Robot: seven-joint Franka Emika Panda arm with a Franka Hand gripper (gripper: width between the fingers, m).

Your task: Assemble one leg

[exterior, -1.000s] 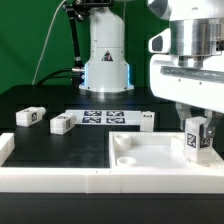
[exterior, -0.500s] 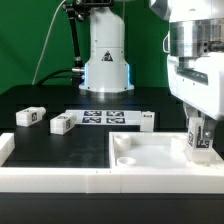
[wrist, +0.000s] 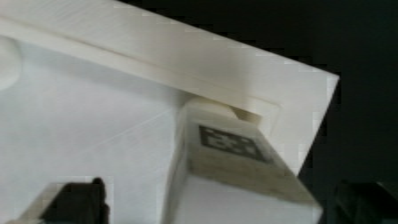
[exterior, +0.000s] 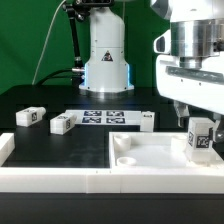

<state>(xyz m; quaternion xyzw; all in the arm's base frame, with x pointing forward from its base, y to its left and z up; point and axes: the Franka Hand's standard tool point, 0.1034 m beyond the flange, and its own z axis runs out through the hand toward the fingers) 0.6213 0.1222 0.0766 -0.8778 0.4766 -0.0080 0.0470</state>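
A leg, a small white block with a black-and-white tag, stands upright in the corner of the large white tabletop panel at the exterior view's right. My gripper hangs just above it, open. In the wrist view the leg rises from a corner recess of the panel. My gripper straddles it with the left dark finger well clear of its side and the right one close to it. Three more legs lie on the black table: two at the left and one behind the panel.
The marker board lies flat in the middle of the table, in front of the robot base. A white raised rail runs along the front and turns up at the left. A round recess sits in the panel's left corner.
My gripper pressed the leg down into the panel's corner, then let go and opened. The leg now stands on its own.
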